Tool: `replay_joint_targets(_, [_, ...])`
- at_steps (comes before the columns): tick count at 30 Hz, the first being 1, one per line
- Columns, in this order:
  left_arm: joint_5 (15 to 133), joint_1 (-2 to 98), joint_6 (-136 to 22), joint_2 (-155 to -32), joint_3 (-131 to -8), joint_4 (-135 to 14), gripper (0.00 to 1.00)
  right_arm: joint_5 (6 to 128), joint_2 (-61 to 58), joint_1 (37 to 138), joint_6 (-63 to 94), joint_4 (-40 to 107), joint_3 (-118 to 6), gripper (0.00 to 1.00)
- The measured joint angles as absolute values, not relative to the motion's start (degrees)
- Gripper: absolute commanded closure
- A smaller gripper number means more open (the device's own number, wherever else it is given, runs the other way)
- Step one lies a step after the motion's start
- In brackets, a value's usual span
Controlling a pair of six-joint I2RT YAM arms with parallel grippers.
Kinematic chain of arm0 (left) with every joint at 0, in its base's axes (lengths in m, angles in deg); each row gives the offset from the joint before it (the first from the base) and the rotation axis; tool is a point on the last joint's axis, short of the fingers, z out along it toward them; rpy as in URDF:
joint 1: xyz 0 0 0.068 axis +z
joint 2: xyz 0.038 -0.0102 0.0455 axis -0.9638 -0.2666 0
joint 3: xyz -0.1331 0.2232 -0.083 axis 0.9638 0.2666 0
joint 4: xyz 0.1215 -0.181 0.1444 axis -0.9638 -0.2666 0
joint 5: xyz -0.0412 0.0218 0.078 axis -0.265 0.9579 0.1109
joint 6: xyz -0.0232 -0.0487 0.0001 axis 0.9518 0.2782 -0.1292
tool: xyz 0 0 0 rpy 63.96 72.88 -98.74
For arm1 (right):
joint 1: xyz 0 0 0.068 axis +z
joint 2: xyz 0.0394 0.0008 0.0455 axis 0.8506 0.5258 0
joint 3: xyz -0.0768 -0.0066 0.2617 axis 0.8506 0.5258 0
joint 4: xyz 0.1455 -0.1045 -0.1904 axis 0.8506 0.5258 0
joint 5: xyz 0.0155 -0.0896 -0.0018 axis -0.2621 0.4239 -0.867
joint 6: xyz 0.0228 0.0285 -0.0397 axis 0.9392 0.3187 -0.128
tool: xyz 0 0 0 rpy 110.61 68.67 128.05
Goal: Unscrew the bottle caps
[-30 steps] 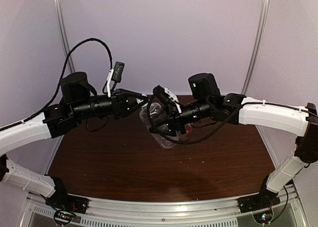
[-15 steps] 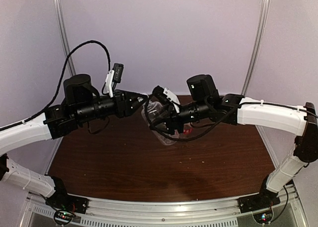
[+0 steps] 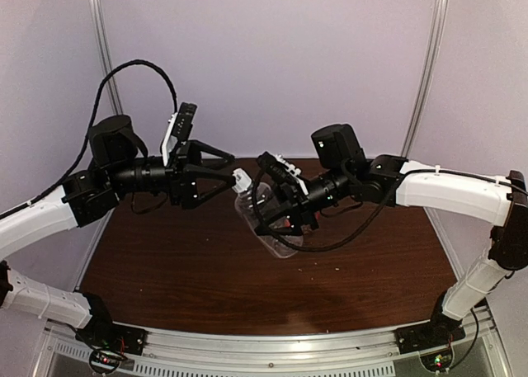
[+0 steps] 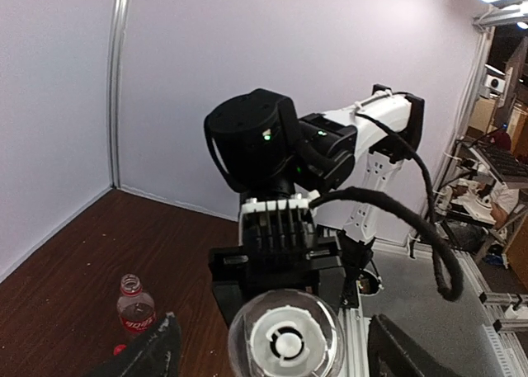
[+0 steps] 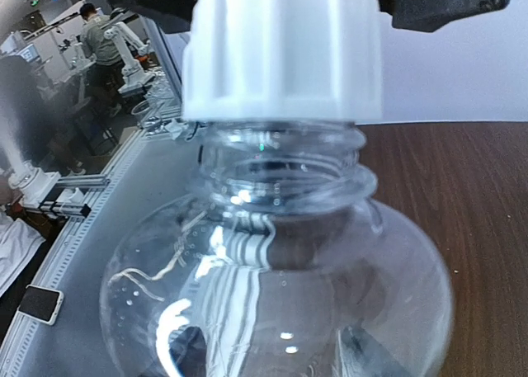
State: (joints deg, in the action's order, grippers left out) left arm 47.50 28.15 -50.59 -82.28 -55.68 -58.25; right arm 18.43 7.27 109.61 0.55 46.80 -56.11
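One cap looks done: the short bottle with the red label (image 4: 136, 311) stands on the table (image 3: 165, 270) with a bare neck, and a small red thing that is probably its cap (image 4: 119, 350) lies just beside its foot. The white cap (image 4: 287, 340) sits on the neck of the tall clear bottle (image 5: 280, 286), which hangs tilted in the air over the middle of the table, cap end towards the left arm.

The right gripper (image 3: 276, 204) is pinching this bottle round its body. The left gripper (image 3: 229, 169) is spread wide with nothing in it, its fingertips just short of the cap and one to either side of it.

The main danger is in closing on the cap. If the left fingers meet it off centre, they may shove the neck sideways and lever the bottle out of the right grip. The thin clear wall is likely to dent and slide, so a twist could turn the whole bottle and not the cap. A band of thread shows under the cap, so it may be partly loose; once freed it could slip from a weak pinch, drop to the table and roll away
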Motion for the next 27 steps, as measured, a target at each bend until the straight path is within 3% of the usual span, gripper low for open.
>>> replay_joint_targets(9, [31.4,28.4,-51.2,-86.3,-55.7,-52.8,0.25,6.8,7.4,109.6,-1.2,48.2,-56.1,0.59])
replay_joint_targets(27, [22.2,28.2,-45.4,-91.5,-56.0,-42.2,0.55,1.7,8.4,109.7,0.0,46.9,-56.2,0.59])
